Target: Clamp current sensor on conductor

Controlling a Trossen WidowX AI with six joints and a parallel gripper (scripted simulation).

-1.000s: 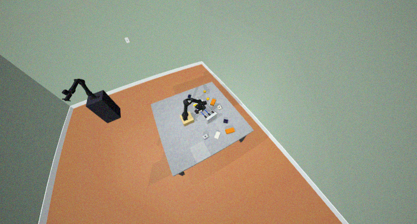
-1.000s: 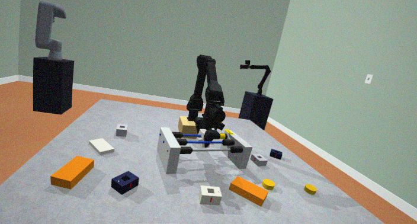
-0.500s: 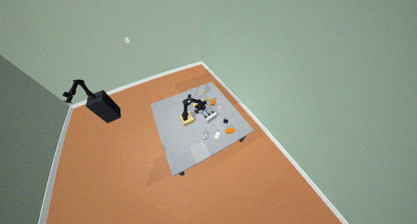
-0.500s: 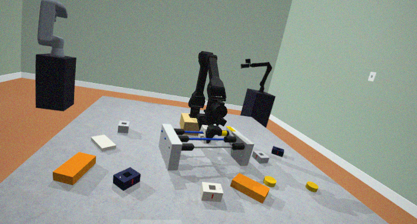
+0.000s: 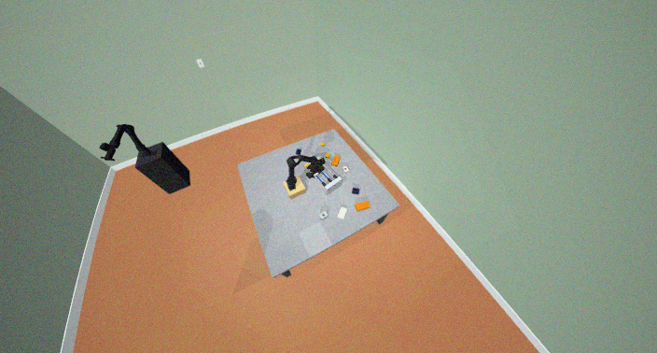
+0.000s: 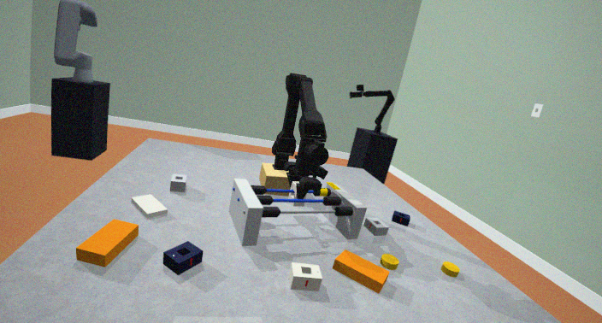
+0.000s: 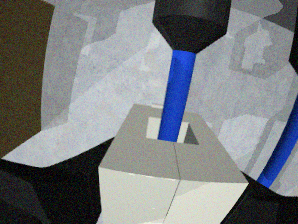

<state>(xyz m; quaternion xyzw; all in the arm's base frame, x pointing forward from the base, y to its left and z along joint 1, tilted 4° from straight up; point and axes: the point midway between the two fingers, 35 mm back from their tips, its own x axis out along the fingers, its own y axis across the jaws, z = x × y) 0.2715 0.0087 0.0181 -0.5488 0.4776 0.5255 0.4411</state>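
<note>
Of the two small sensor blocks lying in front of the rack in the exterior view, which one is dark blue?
The left one, beside an orange block; the other is white.

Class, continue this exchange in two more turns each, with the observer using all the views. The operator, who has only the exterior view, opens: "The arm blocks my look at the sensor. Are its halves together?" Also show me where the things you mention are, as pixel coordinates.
Observer: The wrist view shows the pale sensor's (image 6: 294, 186) (image 7: 140, 187) halves meeting along a thin seam; I can't tell whether it is latched.

Operator: Is the blue rod (image 5: 317, 176) (image 6: 278, 190) (image 7: 177, 90) inside its opening?

Observer: Yes, the wrist view shows the rod running into the square opening.

Operator: Does the end effector (image 5: 317, 170) (image 6: 305, 190) (image 7: 162, 145) have it from both sides?

Observer: Yes, in the wrist view black fingers flank it left and right.
</note>
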